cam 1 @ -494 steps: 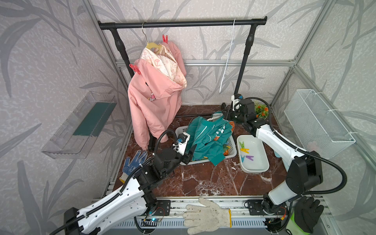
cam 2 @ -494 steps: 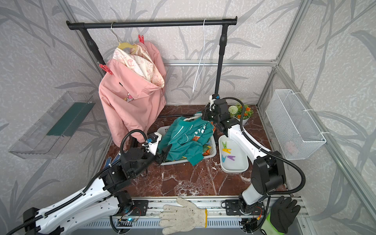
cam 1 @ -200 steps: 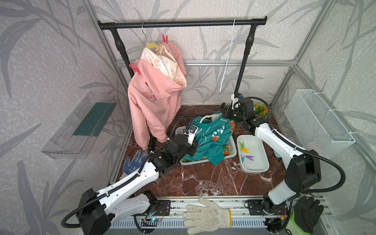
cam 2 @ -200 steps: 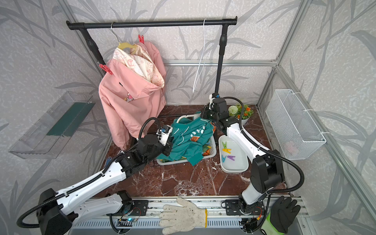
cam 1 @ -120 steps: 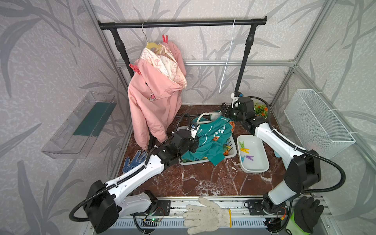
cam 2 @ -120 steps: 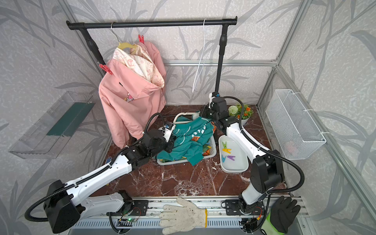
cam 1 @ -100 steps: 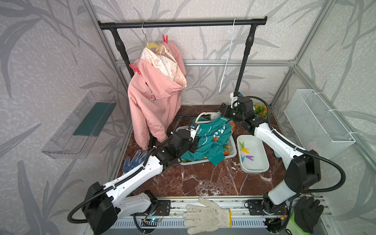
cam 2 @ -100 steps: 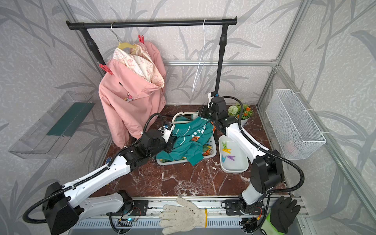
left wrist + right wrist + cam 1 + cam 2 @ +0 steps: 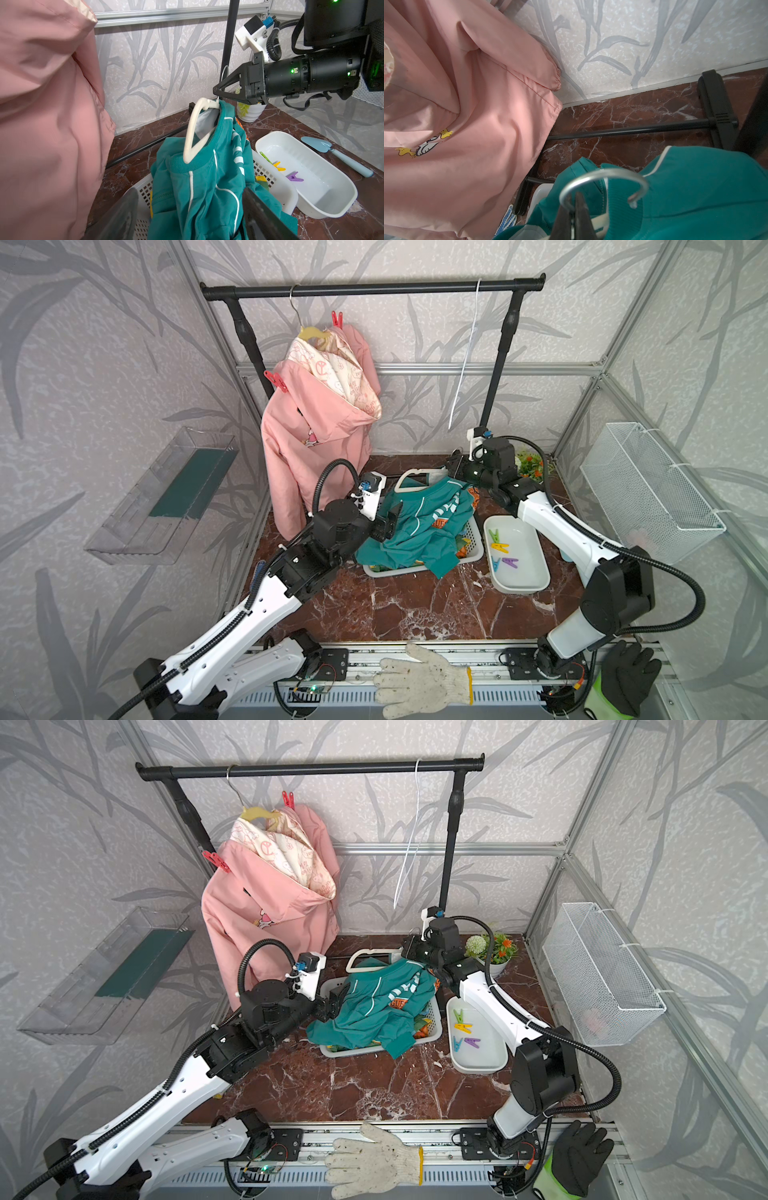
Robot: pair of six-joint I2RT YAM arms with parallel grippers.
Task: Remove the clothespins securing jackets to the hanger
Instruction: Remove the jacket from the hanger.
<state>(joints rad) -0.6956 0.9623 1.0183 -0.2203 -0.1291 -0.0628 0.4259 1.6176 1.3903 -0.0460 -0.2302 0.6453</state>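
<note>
The red marble tabletop [image 9: 415,605] carried a white basket [image 9: 476,537] just under and ahead of the left gripper [image 9: 390,520], a white tray [image 9: 528,576] beyond that, and a potted plant [image 9: 494,952] close behind the right gripper [image 9: 455,467].

R pincer [image 9: 574,204] clamped on metal hanger hook [image 9: 583,179]; teal jacket [image 9: 695,187] at hook, pink jacket [image 9: 467,124] close by.
</note>
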